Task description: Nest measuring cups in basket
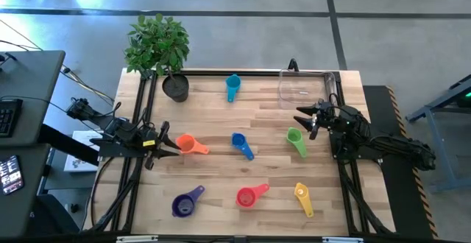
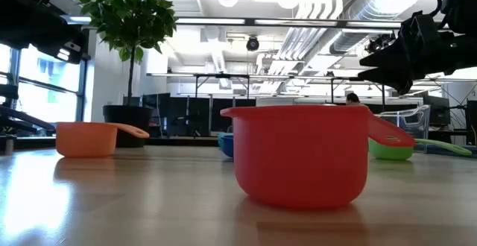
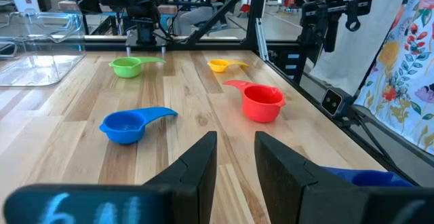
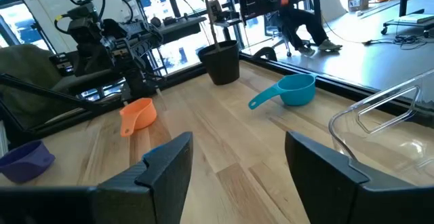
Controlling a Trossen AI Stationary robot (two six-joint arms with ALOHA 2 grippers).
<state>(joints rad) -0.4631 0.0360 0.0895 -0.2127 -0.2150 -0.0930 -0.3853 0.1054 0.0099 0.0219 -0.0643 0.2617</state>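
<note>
Both empty, the right pincer [image 1: 303, 119] hangs wide just beside the green cup [image 1: 296, 140], basket [image 1: 303, 87] close behind, and the left pincer [image 1: 165, 144], narrowly parted, fronts the orange cup [image 1: 187, 144]; light, stiff, likely slick plastic, best pinched by the handle.
</note>
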